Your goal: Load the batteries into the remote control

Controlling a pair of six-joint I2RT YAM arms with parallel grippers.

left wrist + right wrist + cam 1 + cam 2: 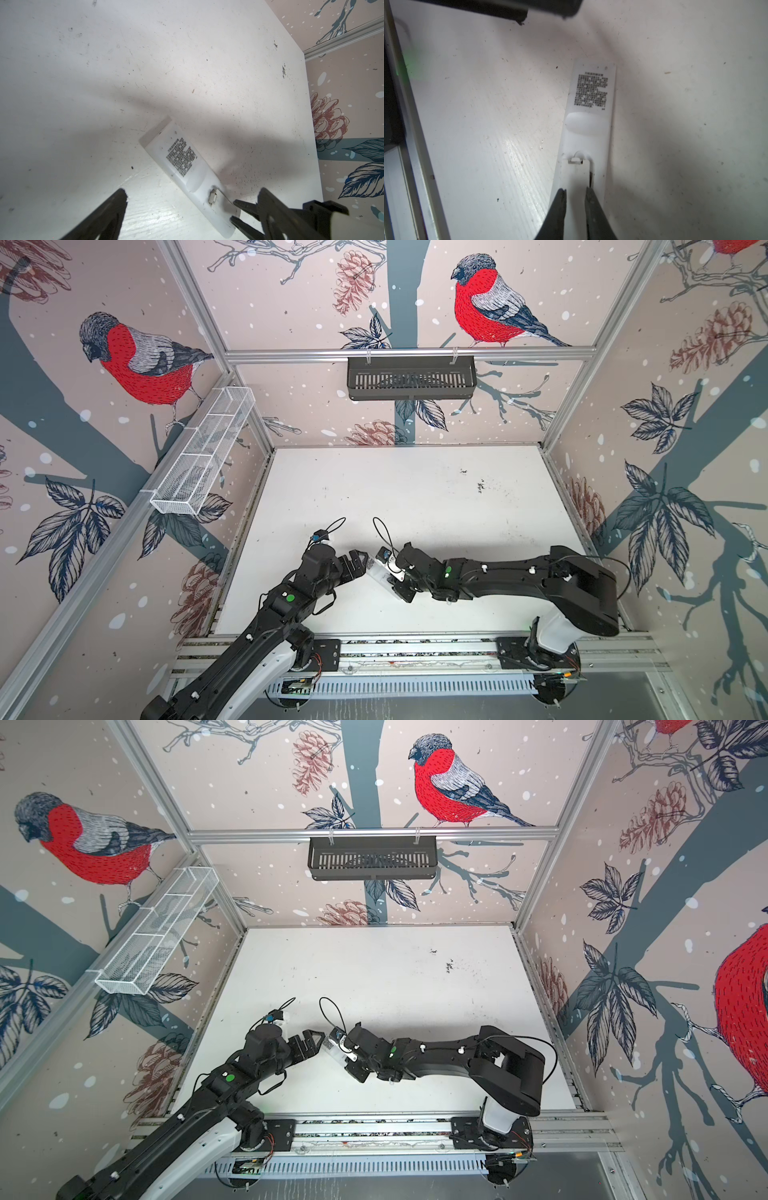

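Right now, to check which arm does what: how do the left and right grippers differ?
The left gripper stands wide open and empty; the right gripper is nearly closed, pinching the remote control's back cover. The left touches nothing that I can see; the right touches the remote. Both are black and point at the remote.

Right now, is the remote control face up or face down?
Face down: the remote control shows its printed label and battery cover, no buttons.

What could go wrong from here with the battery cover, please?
The right gripper bears on the battery cover of the remote control, one edge already gapped; the cover could snap or spring away. Nothing else steadies the remote control, the left gripper standing wide open, so it may slide.
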